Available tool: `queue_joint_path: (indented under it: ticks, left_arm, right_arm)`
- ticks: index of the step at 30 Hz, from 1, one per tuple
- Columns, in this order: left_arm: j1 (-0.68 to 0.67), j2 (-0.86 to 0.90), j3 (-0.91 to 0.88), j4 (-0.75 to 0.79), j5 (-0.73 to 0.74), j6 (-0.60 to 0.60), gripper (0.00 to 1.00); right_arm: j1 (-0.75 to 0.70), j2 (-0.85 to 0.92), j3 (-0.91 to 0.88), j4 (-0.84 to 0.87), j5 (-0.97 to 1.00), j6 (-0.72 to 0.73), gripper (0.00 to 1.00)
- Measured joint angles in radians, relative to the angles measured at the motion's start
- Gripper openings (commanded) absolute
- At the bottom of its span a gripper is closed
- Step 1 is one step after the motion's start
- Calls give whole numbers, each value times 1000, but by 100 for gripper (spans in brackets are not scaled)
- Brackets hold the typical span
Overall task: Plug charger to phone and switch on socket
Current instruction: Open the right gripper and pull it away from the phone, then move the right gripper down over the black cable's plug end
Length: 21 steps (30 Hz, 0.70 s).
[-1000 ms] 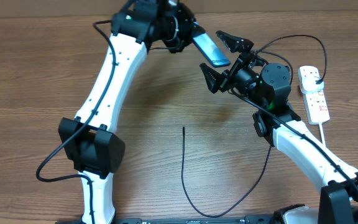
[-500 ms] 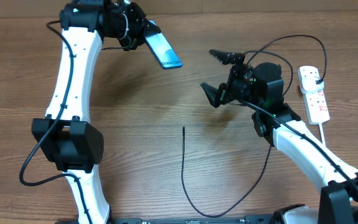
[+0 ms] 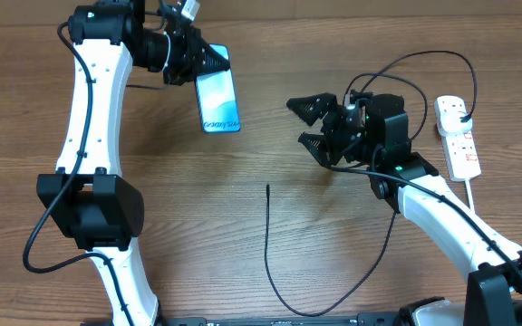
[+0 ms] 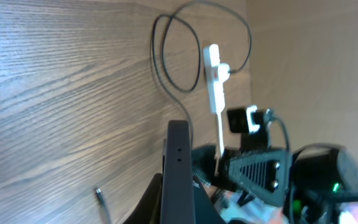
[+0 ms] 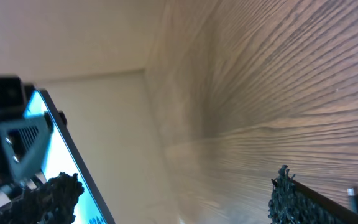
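Note:
My left gripper [image 3: 208, 62] is shut on the phone [image 3: 217, 100], holding it above the table at the back left, its light-blue screen facing up. In the left wrist view the phone [image 4: 179, 168] shows edge-on between my fingers. My right gripper [image 3: 309, 120] is open and empty, to the right of the phone. The phone's screen [image 5: 55, 149] shows at the left of the right wrist view. The charger cable [image 3: 267, 244] lies on the table with its connector tip [image 3: 268, 187] free, below my right gripper; the tip also shows in the left wrist view [image 4: 97, 193]. The socket [image 3: 458, 136] lies at the far right.
The black cable loops from the table's front up behind my right arm to the socket, where a white plug [image 3: 461, 110] sits in the top outlet. The socket's white cord [image 3: 472, 195] runs down the right side. A plain wall stands behind the table.
My left arm has swung the phone leftward and turned it so that it hangs lengthwise. My right gripper has turned and dropped slightly toward the table, still open.

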Motion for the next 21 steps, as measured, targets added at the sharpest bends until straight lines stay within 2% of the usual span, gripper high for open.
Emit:
queue_joint_path:
  ticks: [3, 7, 14, 21]
  left_arm:
    - [2, 0, 0, -38, -9, 99, 4]
    - [2, 0, 0, -46, -45, 158, 4]
    - [18, 0, 0, -43, -82, 188, 4]
    - [103, 0, 0, -46, -90, 186, 4]
  right_arm:
    - [8, 0, 0, -44, -12, -105, 99]
    - [43, 0, 5, -148, 21, -218, 99]
    - [132, 0, 158, -495, 204, -417, 100]
    - [204, 0, 238, -616, 369, -530, 100]
